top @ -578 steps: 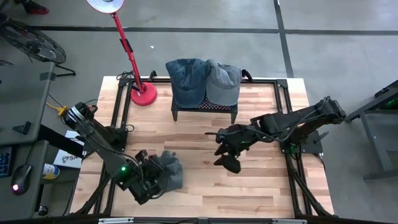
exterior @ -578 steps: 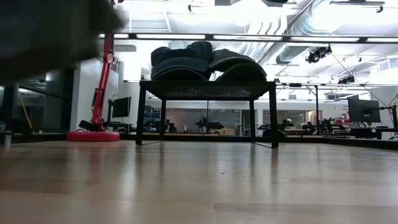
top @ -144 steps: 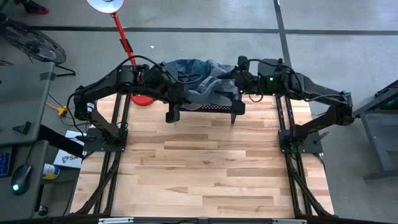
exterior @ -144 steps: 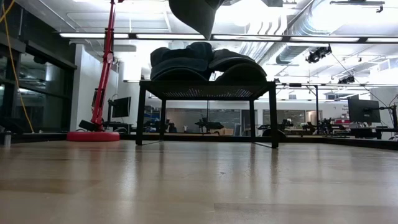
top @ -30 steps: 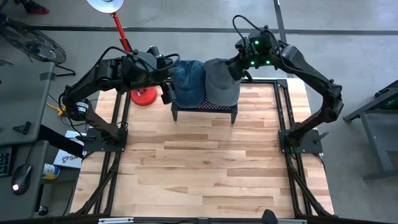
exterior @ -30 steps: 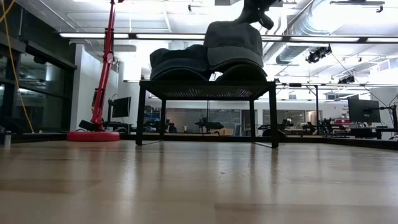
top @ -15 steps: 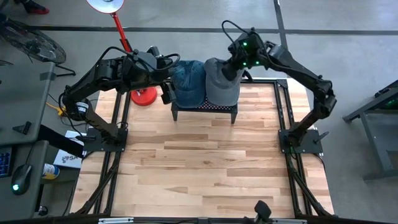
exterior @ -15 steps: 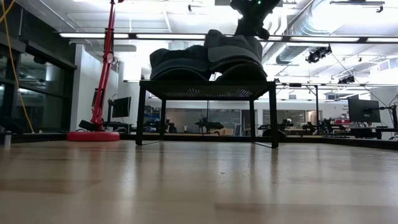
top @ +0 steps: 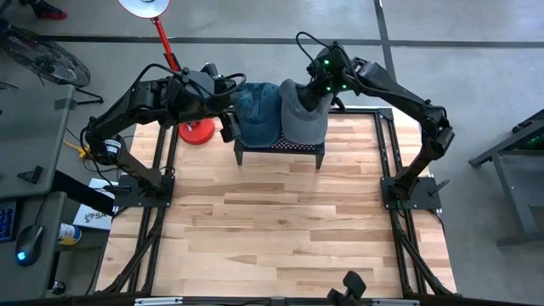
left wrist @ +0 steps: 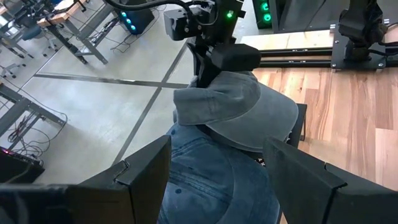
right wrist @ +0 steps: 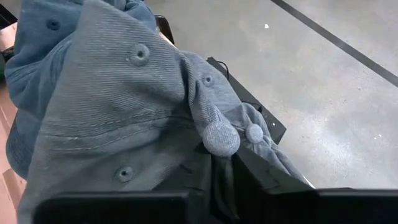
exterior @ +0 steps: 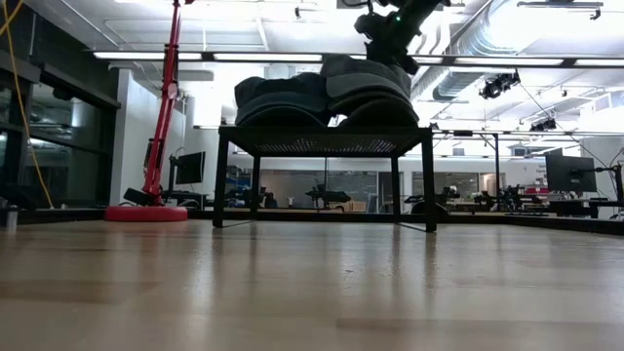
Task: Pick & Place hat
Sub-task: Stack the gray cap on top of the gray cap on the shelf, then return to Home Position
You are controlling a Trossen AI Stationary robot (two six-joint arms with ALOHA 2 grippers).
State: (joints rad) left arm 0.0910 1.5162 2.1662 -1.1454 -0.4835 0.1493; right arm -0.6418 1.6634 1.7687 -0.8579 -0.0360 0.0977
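A black stand (top: 280,146) at the table's far edge carries a blue denim hat (top: 257,110) on the left and a grey hat (top: 304,119) on the right. In the low view the grey hat (exterior: 366,83) lies on top of a darker hat (exterior: 380,109). My right gripper (top: 313,92) is at the grey hat's far end, shut on it. My left gripper (top: 228,115) hangs open just left of the blue hat (left wrist: 211,180), touching nothing. My right gripper pinches a bunched fold of cloth (right wrist: 221,138) at the far end of the grey hat's crown between its two fingers. The fingers (right wrist: 202,180) slant down from the far right. The hat's near part rests on the hat beneath it, and the fold is drawn up.
A red lamp stands with its base (top: 195,129) on the table's far left corner, close to my left arm. The wooden table (top: 280,229) spreads out in front of the stand. Beyond the stand lies grey floor (right wrist: 323,93).
My right gripper has come down and toward the table's left with the grey hat. The hat hung tall above the stand before; now it has sunk and flattened onto the hat beneath it.
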